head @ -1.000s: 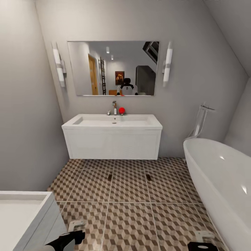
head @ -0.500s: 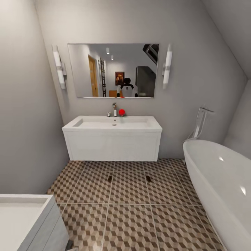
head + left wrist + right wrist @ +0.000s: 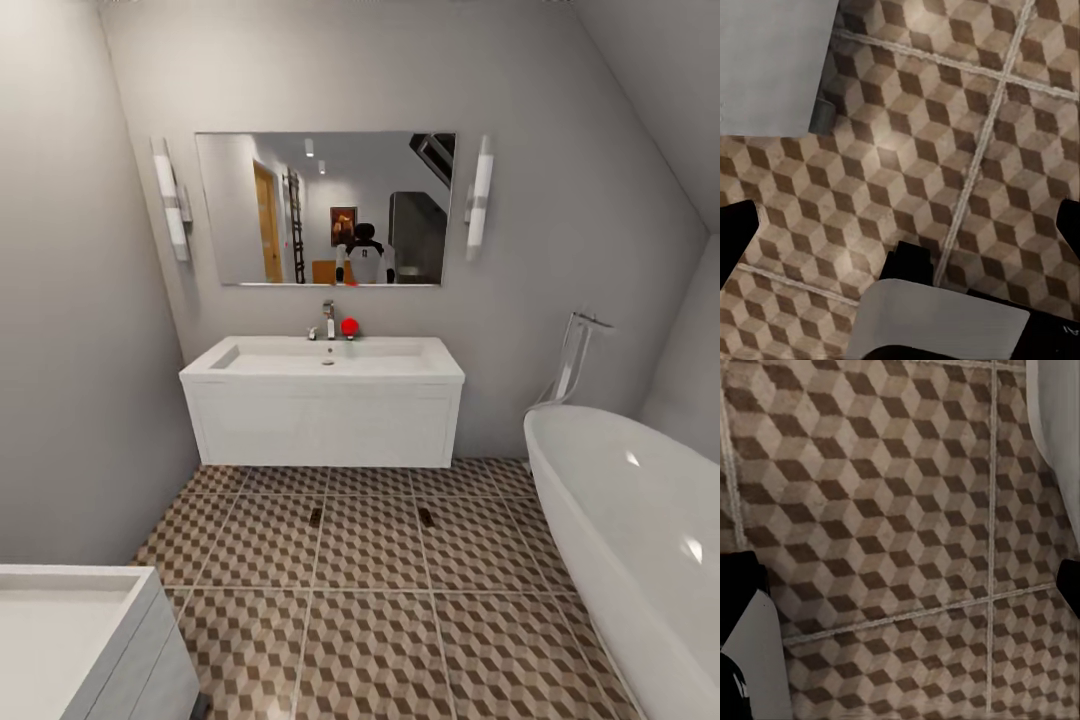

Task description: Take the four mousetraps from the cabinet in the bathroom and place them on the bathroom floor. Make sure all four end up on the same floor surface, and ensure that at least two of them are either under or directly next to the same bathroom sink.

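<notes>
Bathroom floor (image 3: 370, 610) open centrally; sink (image 3: 323, 398) ahead, bathtub (image 3: 630, 530) right, second unit (image 3: 80, 640) left.

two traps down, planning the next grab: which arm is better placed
Right, slightly: right gripper and left gripper hang open and empty over the bathroom floor, but the left crowds a white unit corner.
</notes>
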